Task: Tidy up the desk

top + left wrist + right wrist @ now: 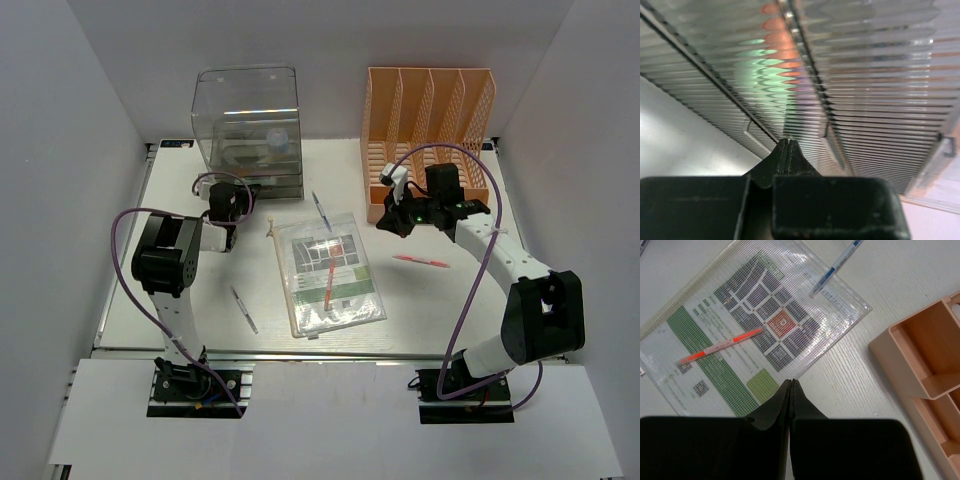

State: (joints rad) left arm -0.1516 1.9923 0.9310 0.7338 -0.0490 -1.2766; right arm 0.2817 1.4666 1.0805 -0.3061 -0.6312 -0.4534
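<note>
Left gripper (pixel 787 142) pinched closed, empty, nosed up to clear drawer box (pixel 247 120) at 11 o'clock on desk (pixel 150 300), perhaps touching its front. Right gripper (pixel 791 382) likewise closed and empty, hovering beside orange file rack (pixel 428 130) at 1 o'clock, pink pen (pixel 420 261) probably next.

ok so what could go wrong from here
The left gripper is shut with its tips right at the clear drawer box's ribbed front; pressing on could shove the box rather than open a drawer.
An orange pen lies loose on the mesh pouch and a blue pen's tip overlaps its edge; lifting the pouch would likely roll both off.
The right gripper, shut, hangs near the orange file rack; a sideways swing may knock it.
</note>
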